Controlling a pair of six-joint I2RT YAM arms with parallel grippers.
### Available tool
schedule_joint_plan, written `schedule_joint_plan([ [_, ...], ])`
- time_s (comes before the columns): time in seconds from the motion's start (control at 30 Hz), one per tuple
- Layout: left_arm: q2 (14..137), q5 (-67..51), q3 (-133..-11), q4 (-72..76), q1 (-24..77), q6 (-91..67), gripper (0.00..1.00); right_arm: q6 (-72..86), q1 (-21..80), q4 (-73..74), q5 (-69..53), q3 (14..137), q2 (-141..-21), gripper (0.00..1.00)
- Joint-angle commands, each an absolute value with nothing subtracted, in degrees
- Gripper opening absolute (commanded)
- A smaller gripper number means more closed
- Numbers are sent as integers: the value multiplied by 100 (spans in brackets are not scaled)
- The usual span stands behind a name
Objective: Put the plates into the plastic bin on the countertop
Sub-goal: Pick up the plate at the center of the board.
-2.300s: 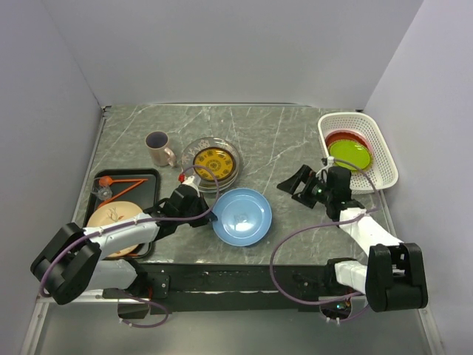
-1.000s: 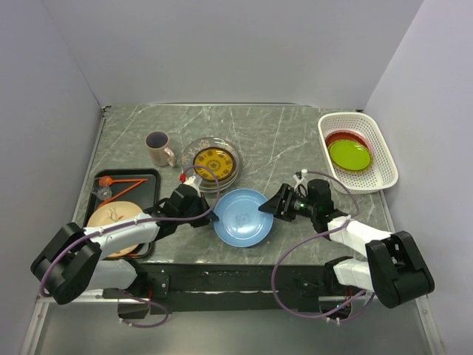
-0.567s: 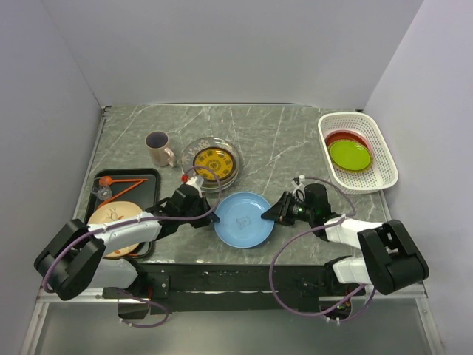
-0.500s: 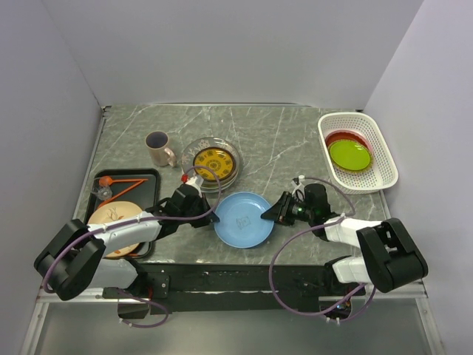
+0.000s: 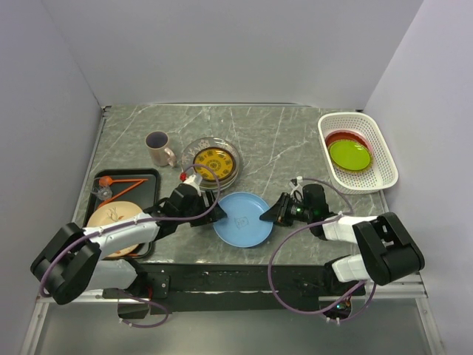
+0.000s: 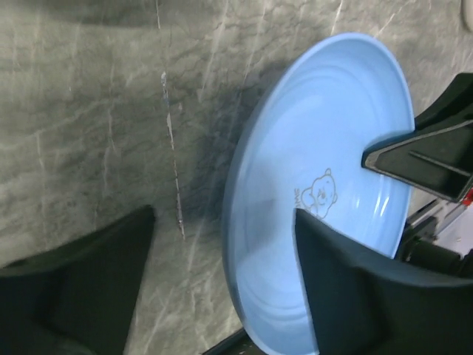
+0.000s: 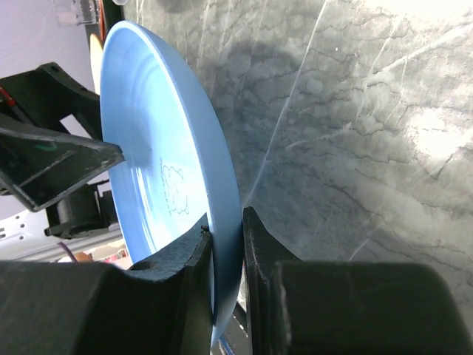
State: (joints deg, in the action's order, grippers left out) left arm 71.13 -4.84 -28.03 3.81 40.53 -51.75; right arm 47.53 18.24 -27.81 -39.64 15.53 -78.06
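From above, the blue plate (image 5: pixel 242 219) is held just above the bench (image 5: pixel 281 140) directly between the two sets of jaws, the left jaws at one rim and the right jaws at the opposite rim. The bin (image 5: pixel 386 164) stands well behind the right jaws, off toward the far right corner, and already holds a green plate (image 5: pixel 350 154) on a red plate (image 5: pixel 336 137). More plates (image 5: pixel 213 161) are stacked just beyond the left jaws.

In the left wrist view the left jaws stand apart. The near rim of the blue plate (image 6: pixel 325 185) sits in the gap between their fingers (image 6: pixel 81 274), which are not pressing on it. The right jaws show at the far rim.

In the right wrist view the right jaws are clamped on the rim of the blue plate (image 7: pixel 159 148), one of the fingers (image 7: pixel 181 285) on each face. The plate looks tilted clear of the bench (image 7: pixel 347 111), judging by its shadow.

The step in hand looks like a handover to the right arm. To do it well, the left jaws should draw straight back from the rim before the plate moves on. The right jaws then need a firm, deep bite, since a hold at one edge lets the plate droop. It should be carried level and lowered flat onto the green plate
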Motion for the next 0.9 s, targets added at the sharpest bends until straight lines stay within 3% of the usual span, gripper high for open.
schedule_joint_plan([
  [0.0,6935,-343,-2883,475,4078,-5124,87,4869,1881,-3260,-4148,1626,-7884,0],
  [0.13,6856,-237,-2909,335,4078,-5098,95,4887,1898,-3278,-4131,1661,-7919,0],
  [0.87,5660,-26,-2742,26,4069,-4957,99,4772,1890,-2479,-3165,1977,-7278,0],
])
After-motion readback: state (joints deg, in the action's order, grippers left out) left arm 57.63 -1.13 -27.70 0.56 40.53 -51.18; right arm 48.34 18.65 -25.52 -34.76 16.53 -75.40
